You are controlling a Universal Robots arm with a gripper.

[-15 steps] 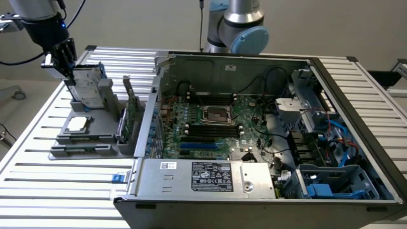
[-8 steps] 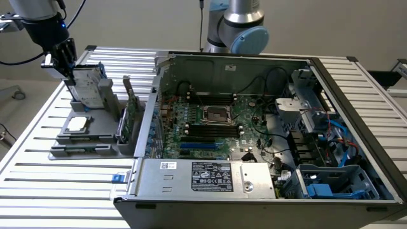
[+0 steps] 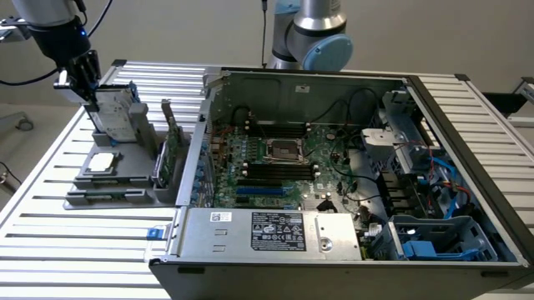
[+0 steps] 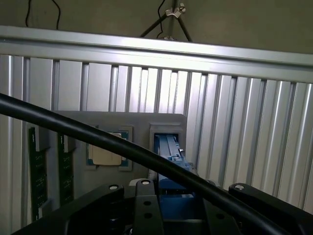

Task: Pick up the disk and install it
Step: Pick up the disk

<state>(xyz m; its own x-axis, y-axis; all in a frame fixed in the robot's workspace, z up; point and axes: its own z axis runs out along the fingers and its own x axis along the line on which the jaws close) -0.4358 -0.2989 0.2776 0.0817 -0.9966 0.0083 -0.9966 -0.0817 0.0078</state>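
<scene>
Fingers (image 3: 85, 92) of your arm were clenched on the upper edge of the disk (image 3: 117, 115), which stood upright in the grey holder (image 3: 109, 190) on the tabletop (image 3: 75, 250), at the exterior view's left. You had the open computer case (image 3: 334, 281) just beside the holder, motherboard (image 3: 284, 156) exposed. Blue carrier (image 4: 171, 188) showed between the fingers in the wrist view.

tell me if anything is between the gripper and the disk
Nothing visible stands between them. The gripper is right at the top edge of the disk, which stands upright in the grey holder at the exterior view's left.
</scene>
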